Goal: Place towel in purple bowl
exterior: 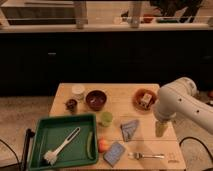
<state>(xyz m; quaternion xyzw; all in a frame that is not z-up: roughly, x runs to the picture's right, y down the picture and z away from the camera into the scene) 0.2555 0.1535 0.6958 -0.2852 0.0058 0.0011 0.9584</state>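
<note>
The towel [129, 129] is a small blue-grey cloth lying crumpled on the wooden table [120, 92], right of the middle. The purple bowl [96, 99] is dark and round, stands at the table's back left of centre, and looks empty. My gripper [160, 129] hangs from the white arm [182, 102] at the table's right side, pointing down well above the tabletop. It is to the right of the towel and apart from it, with nothing seen in it.
A green tray [47, 132] holding a brush [62, 147] fills the front left. A green cup [105, 118], white cup [78, 91], small dark cup [71, 104], orange bowl [144, 99], orange fruit [103, 145], blue sponge [115, 152] and fork [147, 155] stand around the towel.
</note>
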